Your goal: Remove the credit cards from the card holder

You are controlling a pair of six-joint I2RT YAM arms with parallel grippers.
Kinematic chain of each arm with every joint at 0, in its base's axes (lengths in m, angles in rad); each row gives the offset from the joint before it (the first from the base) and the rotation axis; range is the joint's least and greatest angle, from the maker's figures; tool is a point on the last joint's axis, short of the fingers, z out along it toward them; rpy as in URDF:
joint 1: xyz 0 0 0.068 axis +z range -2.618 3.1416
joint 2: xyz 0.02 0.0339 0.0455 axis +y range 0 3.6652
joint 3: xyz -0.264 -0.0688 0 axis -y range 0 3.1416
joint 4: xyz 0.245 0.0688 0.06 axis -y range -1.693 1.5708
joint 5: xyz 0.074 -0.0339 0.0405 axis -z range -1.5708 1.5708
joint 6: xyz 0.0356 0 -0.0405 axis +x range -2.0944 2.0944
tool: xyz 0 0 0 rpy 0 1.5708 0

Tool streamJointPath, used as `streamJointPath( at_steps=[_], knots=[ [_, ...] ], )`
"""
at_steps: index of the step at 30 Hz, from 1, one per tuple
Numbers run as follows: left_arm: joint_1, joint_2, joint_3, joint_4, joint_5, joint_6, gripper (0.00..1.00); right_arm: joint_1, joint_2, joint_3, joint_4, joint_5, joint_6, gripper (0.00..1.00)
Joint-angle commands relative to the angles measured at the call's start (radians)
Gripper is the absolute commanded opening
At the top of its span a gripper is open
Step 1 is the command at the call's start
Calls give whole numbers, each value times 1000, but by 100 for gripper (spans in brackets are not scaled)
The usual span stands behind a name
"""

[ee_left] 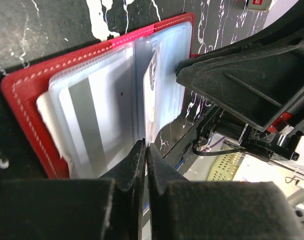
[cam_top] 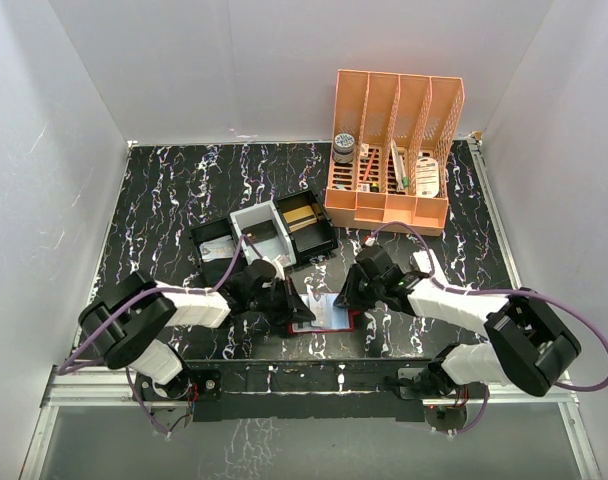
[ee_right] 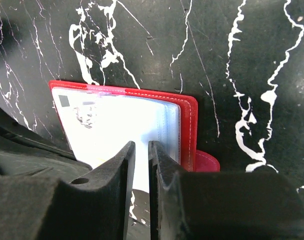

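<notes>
The red card holder lies open near the table's front edge, its clear sleeves up. In the left wrist view the holder shows a pale credit card with a grey stripe lying flat in a sleeve. A second pale card stands on edge at the fold, and my left gripper is shut on its lower edge. My right gripper hovers over the holder's right half, above a printed pale card. Only a narrow slit shows between its jaws, with nothing in it. The tab sticks out at the right.
A black compartmented tray with a grey insert sits just behind the holder. An orange rack with small items stands at the back right. The two grippers are close together over the holder. White walls enclose the table.
</notes>
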Motion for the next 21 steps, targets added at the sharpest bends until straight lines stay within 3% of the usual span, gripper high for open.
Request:
streamJointPath(
  at_steps=[1, 9, 12, 19, 21],
  knots=[
    [6, -115, 15, -164, -64, 86, 0, -5, -55, -5, -5, 13, -25, 17],
    [9, -95, 55, -210, -40, 147, 0, -5, -139, 4, 167, -156, -20, 24],
    [8, -86, 55, -187, -36, 133, 0, -5, -96, 5, 192, -208, -6, 23],
    [8, -86, 62, -194, -34, 134, 0, -5, 59, -8, 149, -174, 11, 19],
    [7, -78, 59, -177, -25, 123, 8, -5, 84, -25, 151, -166, 18, 19]
  ],
)
